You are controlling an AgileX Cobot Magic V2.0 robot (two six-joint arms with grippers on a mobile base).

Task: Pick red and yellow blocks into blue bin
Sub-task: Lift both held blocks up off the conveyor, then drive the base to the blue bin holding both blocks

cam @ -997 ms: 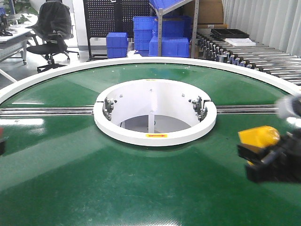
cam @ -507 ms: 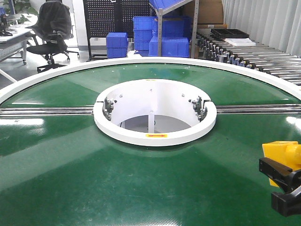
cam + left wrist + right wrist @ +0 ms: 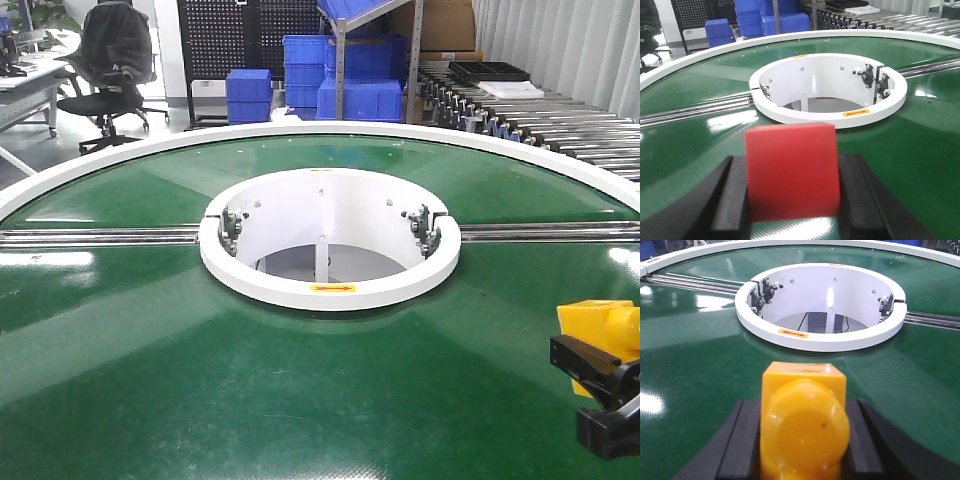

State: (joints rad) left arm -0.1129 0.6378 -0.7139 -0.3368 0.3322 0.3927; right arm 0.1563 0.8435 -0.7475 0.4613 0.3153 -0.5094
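**A:** Both loads are up! The left claw [image 3: 794, 197] is closed on the red cube [image 3: 792, 170], flat sides pinched square, on the near side of the white ring [image 3: 827, 107].

**B:** And the right claw [image 3: 802, 437] grips the yellow brick [image 3: 802, 412] at the right edge of the green surface [image 3: 250, 390], its single round knob facing its own camera.

**A:** So the carry is the job now. Where's the blue bin?

**B:** It's not in any view. Those ribbed blue crates [image 3: 350, 95] beyond the far edge aren't it.

**A:** Then I'd say hold the squeeze steady and swing level. The cube's smooth faces could slip if the grip eases.

**B:** Agreed. Take one arm at a time, get low over the bin's rim, then let go. Dropping from high risks a bounce out.
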